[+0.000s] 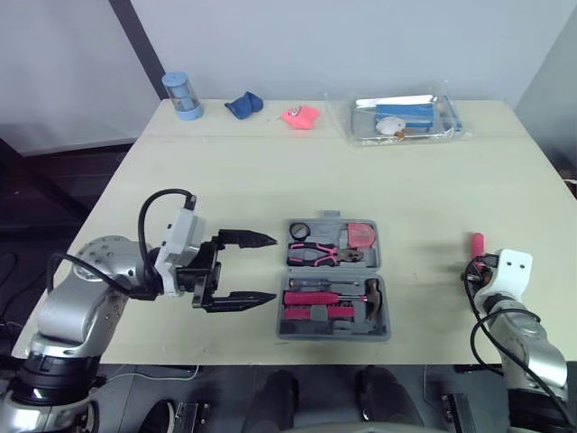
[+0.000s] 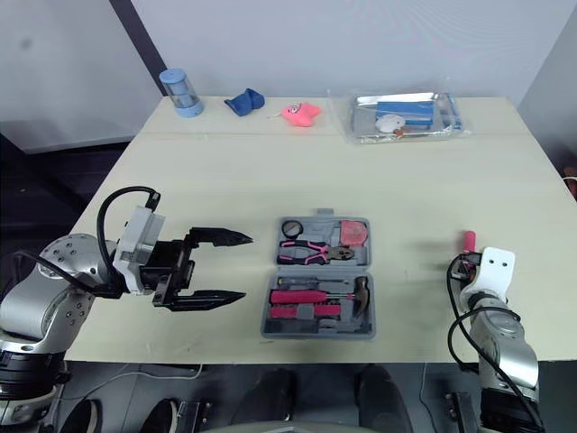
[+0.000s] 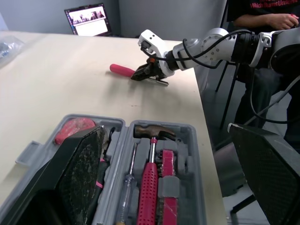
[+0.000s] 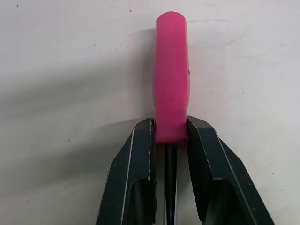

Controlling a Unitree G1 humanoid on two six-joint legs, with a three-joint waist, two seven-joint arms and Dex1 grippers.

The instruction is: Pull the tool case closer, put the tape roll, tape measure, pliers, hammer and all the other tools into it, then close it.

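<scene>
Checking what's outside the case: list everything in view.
tool case: 1, grey, open, table's near middle
pliers: 1, pink-handled, in case
hammer: 1, pink-handled, in case
tape roll: 1, black, in case
screwdriver: 1, pink-handled, right of case
cylinder: 1, blue, far left
cloth: 1, blue, far edge
pink object: 1, far edge
clear bag: 1, far right
laptop: 1, open, beyond table
person: 1, dark top, beside table
left gripper: open, left of case
right gripper: shut on screwdriver

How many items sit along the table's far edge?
4: a blue cylinder at far left, a blue object, a pink object, and a clear bag toward the right.
</scene>
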